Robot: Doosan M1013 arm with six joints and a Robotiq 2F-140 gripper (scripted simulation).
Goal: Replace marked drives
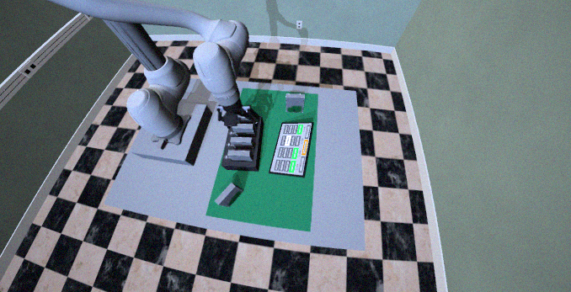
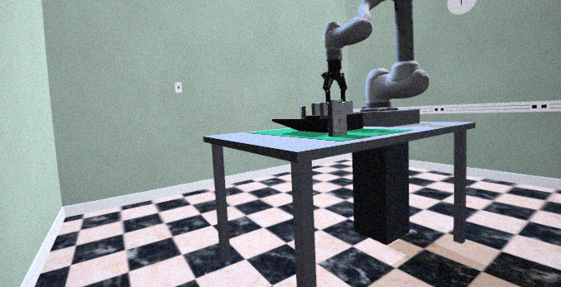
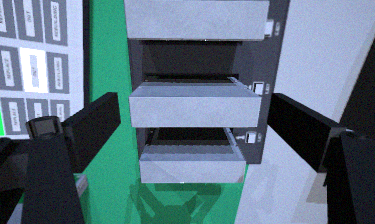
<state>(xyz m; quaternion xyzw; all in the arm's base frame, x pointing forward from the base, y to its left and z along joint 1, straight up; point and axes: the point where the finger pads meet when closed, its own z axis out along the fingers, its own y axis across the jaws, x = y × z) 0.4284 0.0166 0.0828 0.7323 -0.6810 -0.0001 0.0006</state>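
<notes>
My gripper [image 1: 238, 119] [image 2: 336, 98] [image 3: 194, 108] is open and empty. Its fingers stand off the two ends of the second-bay drive [image 3: 189, 112], which looks a little raised. The black dock [image 1: 248, 165] [image 3: 275, 60] holds drives in its bays; the first-bay drive [image 3: 193, 171] and third-bay drive [image 3: 196, 20] show on either side. One loose drive [image 1: 228, 194] [image 2: 338, 120] stands on the mat near one end; another loose drive [image 1: 295, 102] [image 2: 303, 112] stands at the far end. The screen [image 1: 290, 149] [image 3: 34, 70] shows OUT lit white for bay 2; the other three rows show green.
The green mat [image 1: 275, 206] [image 3: 109, 65] lies on the grey table [image 1: 337, 160] [image 2: 256, 144]. The arm's base block [image 1: 168, 156] [image 2: 393, 117] stands beside the dock, across from the screen. An orange field is lit on the screen's side column.
</notes>
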